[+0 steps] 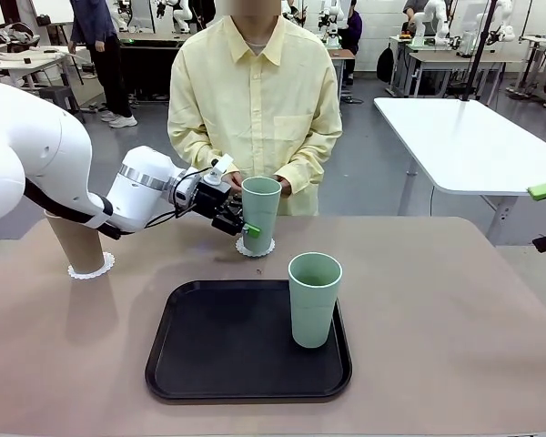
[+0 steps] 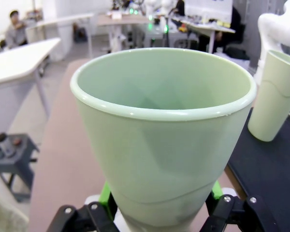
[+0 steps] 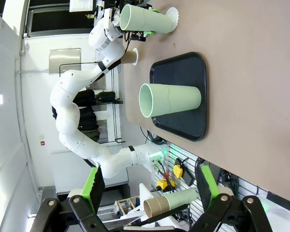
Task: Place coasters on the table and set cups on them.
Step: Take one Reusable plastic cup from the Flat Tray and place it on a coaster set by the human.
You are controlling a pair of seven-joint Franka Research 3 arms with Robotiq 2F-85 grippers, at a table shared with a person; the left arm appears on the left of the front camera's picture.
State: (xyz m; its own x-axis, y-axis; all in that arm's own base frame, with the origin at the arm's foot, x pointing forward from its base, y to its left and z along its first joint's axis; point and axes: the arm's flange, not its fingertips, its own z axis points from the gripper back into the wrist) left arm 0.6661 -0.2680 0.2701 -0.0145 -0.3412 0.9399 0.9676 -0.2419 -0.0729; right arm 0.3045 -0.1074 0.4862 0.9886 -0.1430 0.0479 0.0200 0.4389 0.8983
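Left hand (image 1: 247, 228) grips matte pale green cup (image 1: 261, 205) on lacy coaster (image 1: 255, 248)

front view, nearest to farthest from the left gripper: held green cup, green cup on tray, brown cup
1. held green cup, in the left gripper, far middle
2. second green cup, on the tray, nearer the camera
3. brown cup, far left

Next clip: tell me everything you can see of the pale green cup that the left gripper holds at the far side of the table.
The pale green cup is a tall, tapered, handleless tumbler, matte and plastic-looking, with a rolled rim. It is empty and stands upright. The left gripper is shut on its lower body, green pads on either side. Its base meets a lacy white coaster on the beige table; whether it rests fully cannot be told.
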